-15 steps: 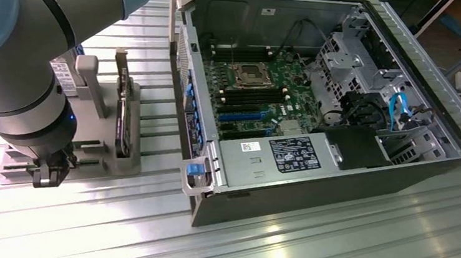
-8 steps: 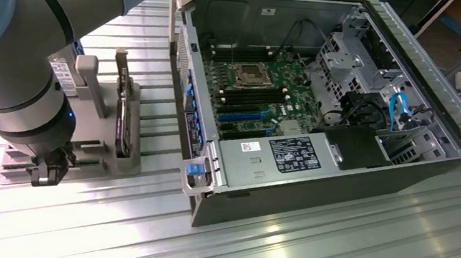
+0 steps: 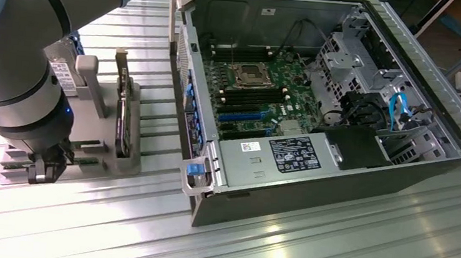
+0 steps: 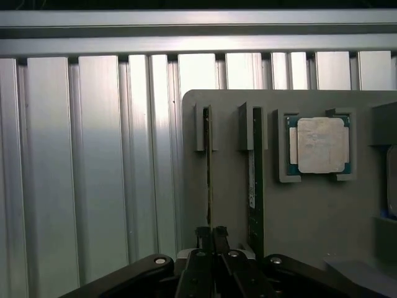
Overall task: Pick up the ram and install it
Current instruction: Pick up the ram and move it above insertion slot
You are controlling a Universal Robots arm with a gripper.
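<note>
One ram (image 4: 255, 180) stands on its long edge in a slot of the grey holder (image 4: 310, 217), thin edge up, with a pale label on the face turned toward the gripper's line. Its long axis runs straight away from the gripper (image 4: 211, 234), parallel to the ribs of the table (image 4: 93, 155). The near end lies just beside the fingertips, and the far end sits between two posts well ahead of them. This ram is off to one side of the jaw line; another stands edge-on under it.

The jaws are pressed almost together. They sit over the neighbouring parallel slot, where a thin dark strip (image 4: 208, 174) runs from its own posts up to the fingertips. Whether they pinch that strip, a second stick seen edge-on, cannot be told. Past the first ram, on the same side of the gripper, the processor (image 4: 317, 144) lies flat in its recess.

In the exterior view the gripper (image 3: 47, 164) is low at the holder's end. The card (image 3: 121, 113) stands on edge just past it, and the open case (image 3: 324, 112) is well apart beyond, its board (image 3: 259, 88) facing up.

Judged from this, the step in hand is the pick-up: the ram sits in the holder, not installed. A clean pick calls for jaws centred over the thin edge and a pull straight up out of the posts, since a tilt would likely bind it. Installing calls for matching the long axis to the board's slots.
</note>
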